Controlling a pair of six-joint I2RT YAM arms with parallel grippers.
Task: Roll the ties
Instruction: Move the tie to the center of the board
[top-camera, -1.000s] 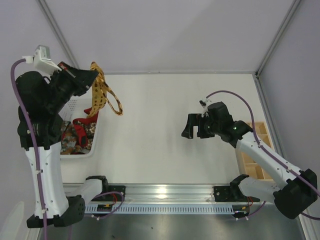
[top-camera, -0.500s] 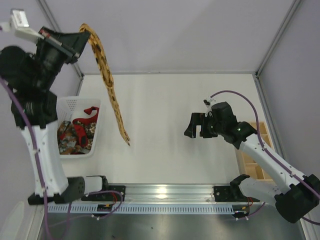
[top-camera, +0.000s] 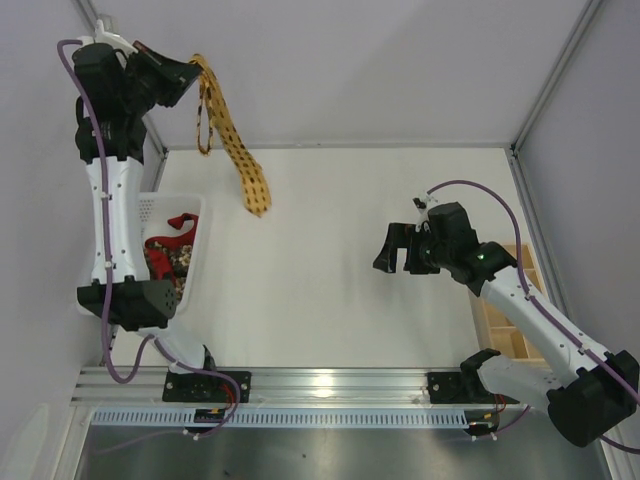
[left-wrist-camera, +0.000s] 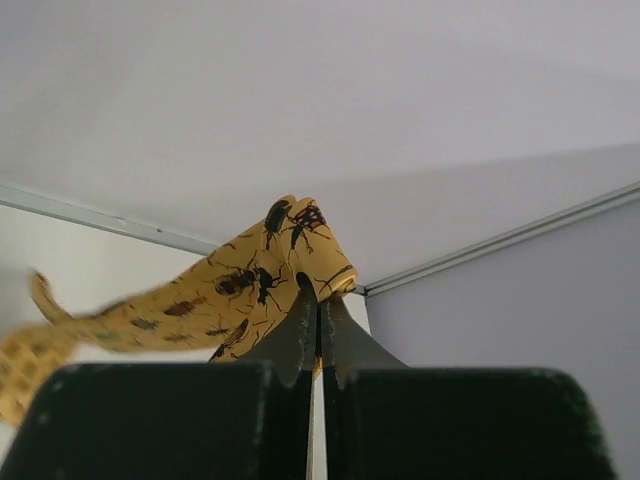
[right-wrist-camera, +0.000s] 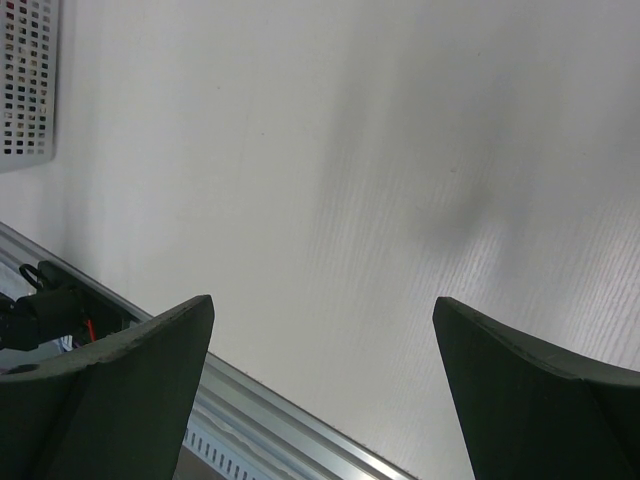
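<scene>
Left gripper (top-camera: 183, 78) is up high at 11 o'clock, jaws pressed together on a fold of the yellow tie (top-camera: 243, 165) (wrist view shows fabric bunched at the very tips, so it's a thin pinch). The tie hangs free as a loop plus a long tail, wide blade lowest, over the far-left part of the table (top-camera: 330, 300). Can't tell if the blade touches down.

Right gripper (top-camera: 397, 250) at 3 o'clock, jaws spread wide, nothing in them, hovering over bare table.

Red tie (top-camera: 170, 222) and dark patterned tie (top-camera: 165, 265) sit in the white basket (top-camera: 197, 250) at 9 o'clock.

Handling guess: light, limp, probably slick weave. It'll swing, won't hold shape, and could slip out of a small pinch. I'd lay it flat first, grab the narrow end, and roll toward the blade with the other jaws pinning the fabric.
</scene>
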